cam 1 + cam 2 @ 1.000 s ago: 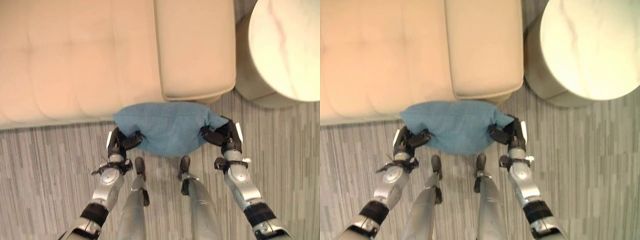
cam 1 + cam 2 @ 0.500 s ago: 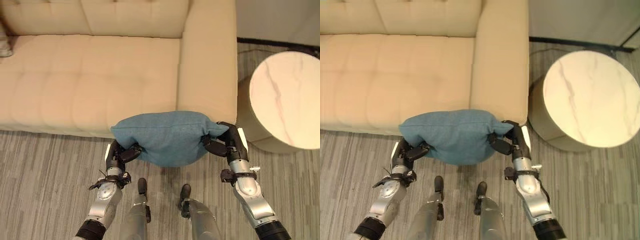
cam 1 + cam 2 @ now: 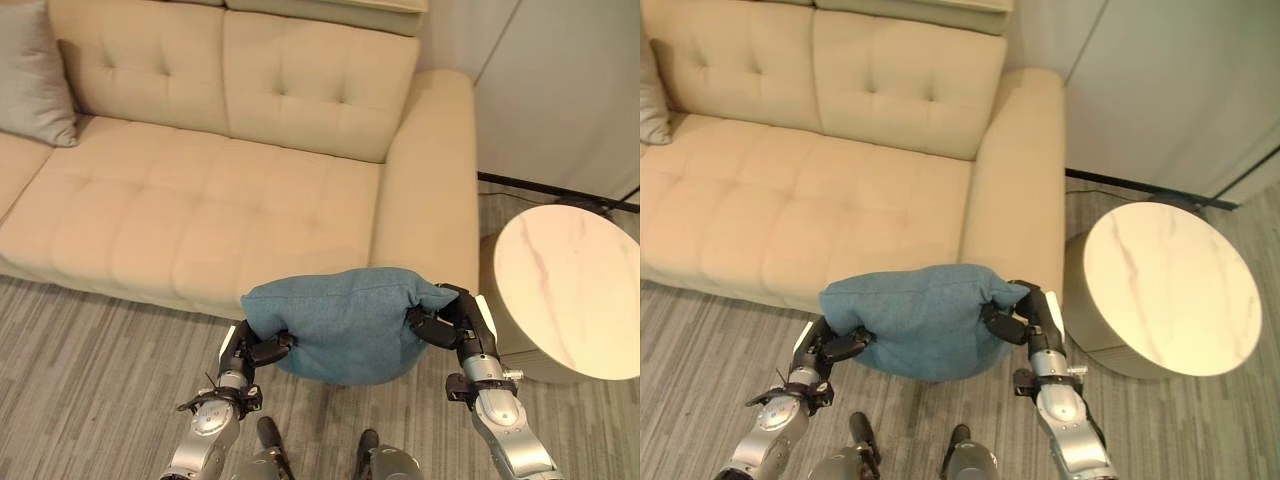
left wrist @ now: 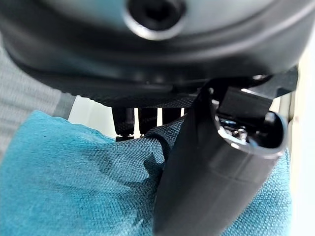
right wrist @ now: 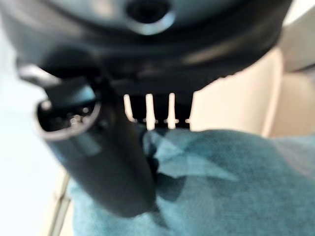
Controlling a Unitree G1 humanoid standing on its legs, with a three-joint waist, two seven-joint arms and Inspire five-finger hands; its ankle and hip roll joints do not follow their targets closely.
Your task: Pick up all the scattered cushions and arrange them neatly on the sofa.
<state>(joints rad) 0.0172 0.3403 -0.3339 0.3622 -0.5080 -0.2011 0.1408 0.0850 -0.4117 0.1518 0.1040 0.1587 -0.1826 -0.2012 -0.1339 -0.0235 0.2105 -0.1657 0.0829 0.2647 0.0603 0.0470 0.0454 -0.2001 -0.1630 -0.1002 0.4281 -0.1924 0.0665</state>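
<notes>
A teal-blue cushion [image 3: 345, 320] hangs in the air between my two hands, in front of the cream sofa [image 3: 200, 210] near its right armrest [image 3: 430, 190]. My left hand [image 3: 250, 350] pinches the cushion's left corner between thumb and fingers; the left wrist view shows the teal cloth [image 4: 88, 187] caught under the thumb [image 4: 206, 177]. My right hand [image 3: 455, 320] pinches the right corner in the same way, with cloth [image 5: 226, 182] pressed under its thumb [image 5: 108, 157]. A grey cushion [image 3: 35, 75] leans against the sofa's back at the far left.
A round marble-topped side table [image 3: 565, 290] stands to the right of the armrest. A white wall panel [image 3: 570, 90] rises behind it. Striped grey carpet [image 3: 90, 370] covers the floor in front of the sofa.
The camera has tilted up, bringing the sofa's backrest and the grey cushion into view. Both hands have lifted the teal cushion higher.
</notes>
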